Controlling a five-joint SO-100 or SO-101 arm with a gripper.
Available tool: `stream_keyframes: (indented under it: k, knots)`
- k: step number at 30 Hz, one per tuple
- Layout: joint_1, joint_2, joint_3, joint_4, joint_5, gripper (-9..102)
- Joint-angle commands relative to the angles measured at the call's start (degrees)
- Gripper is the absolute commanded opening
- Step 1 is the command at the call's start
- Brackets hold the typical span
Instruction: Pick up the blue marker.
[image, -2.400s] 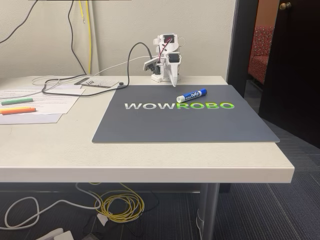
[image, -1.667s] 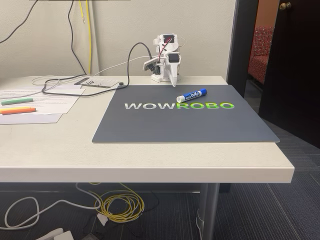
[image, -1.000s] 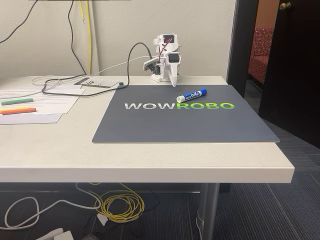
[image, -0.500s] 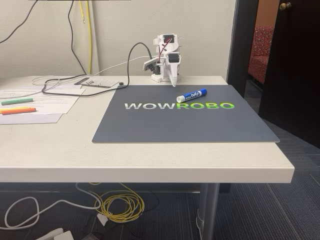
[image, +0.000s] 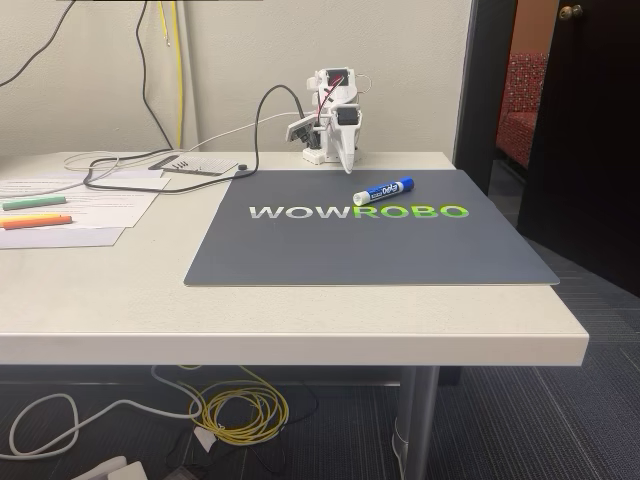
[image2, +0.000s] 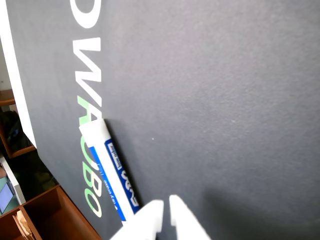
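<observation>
The blue marker (image: 384, 190) lies flat on the dark grey WOWROBO mat (image: 370, 250), near its far edge and just right of centre in the fixed view. The white arm sits folded at the back of the table, its gripper (image: 347, 163) pointing down a little left of and behind the marker, apart from it. In the wrist view the marker (image2: 117, 172) runs diagonally at lower left, white end up, over the green lettering on the mat (image2: 225, 100). The gripper (image2: 165, 216) tips enter from the bottom edge, shut with nothing between them, just right of the marker's blue end.
A slim green marker (image: 33, 202) and a slim orange marker (image: 35, 221) rest on papers (image: 90, 205) at the table's left. Cables (image: 130, 165) trail across the back left. The table's front edge (image: 300, 345) is near; a doorway stands to the right.
</observation>
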Motion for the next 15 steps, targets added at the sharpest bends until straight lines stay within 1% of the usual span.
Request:
stream_keyframes:
  k: [1,6,12,15]
  knots:
    - [0.35,3.52,-0.26,-0.53,0.53,0]
    - [1.05,3.52,-1.41,-2.37,0.0,0]
    - [3.87,3.52,-6.33,-5.63,-4.31,0]
    - [4.31,3.52,-8.96,-5.98,-7.56,0]
